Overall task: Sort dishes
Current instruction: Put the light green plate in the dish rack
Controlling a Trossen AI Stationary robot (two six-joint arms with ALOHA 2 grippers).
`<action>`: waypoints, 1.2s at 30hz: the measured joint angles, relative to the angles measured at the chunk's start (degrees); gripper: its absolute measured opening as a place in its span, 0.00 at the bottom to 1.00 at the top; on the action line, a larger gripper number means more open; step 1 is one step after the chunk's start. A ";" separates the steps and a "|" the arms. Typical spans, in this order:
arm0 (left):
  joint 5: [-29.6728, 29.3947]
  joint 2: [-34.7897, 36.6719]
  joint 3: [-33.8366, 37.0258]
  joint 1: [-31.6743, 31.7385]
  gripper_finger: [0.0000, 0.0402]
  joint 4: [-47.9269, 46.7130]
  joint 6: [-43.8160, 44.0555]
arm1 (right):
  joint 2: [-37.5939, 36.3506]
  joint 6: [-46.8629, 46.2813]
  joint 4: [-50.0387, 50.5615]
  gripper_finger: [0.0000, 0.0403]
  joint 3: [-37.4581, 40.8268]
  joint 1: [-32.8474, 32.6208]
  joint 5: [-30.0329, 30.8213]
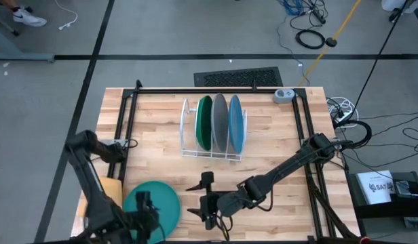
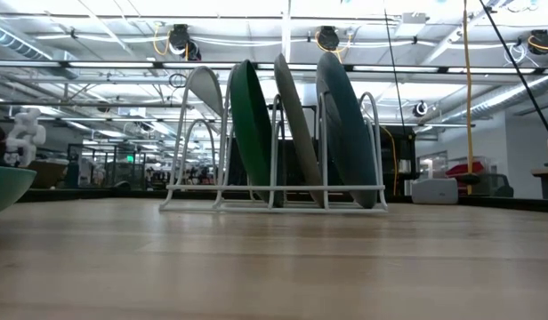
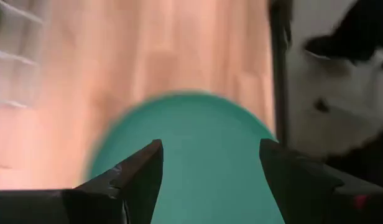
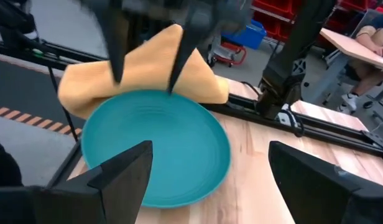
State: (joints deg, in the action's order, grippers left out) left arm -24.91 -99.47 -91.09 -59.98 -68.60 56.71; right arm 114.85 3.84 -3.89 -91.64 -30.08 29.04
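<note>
Three plates in rack: a dark green plate, a grey plate and a blue plate stand on edge in the white wire rack, side by side in neighbouring slots, green nearest the left arm's side, blue nearest the right arm's.
Rack position: near the far middle of the wooden table; one slot on the green plate's outer side holds nothing.
Plate orientation: the racked plates lean slightly in the low view, their flat faces turned toward the table's left and right sides and their edges running from near to far across the table.
Teal plate: the teal plate lies flat, face up, at the table's near left corner, well apart from the rack.
Yellow cloth: a folded yellow cloth lies just beside the teal plate on its outer side, at the table's left edge; whether the plate overlaps it cannot be told.
Left gripper: the left gripper hovers over the teal plate with its fingers spread, holding nothing.
Right gripper: the right gripper is raised at the near middle, just beside the teal plate and pointing at it, fingers spread wide, holding nothing.
Obstructions: bare wood lies between the teal plate and the rack.
Surroundings: black frame rails border the table; cables lie on the floor beyond.
</note>
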 joint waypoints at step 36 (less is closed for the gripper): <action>17.96 -21.08 2.65 2.27 0.21 16.45 2.68 | 0.00 -0.11 -1.76 0.78 0.00 -3.44 5.68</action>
State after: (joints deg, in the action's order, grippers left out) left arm -6.95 -120.55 -88.44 -57.71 -52.15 59.39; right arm 114.85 3.72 -5.65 -91.64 -33.51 34.71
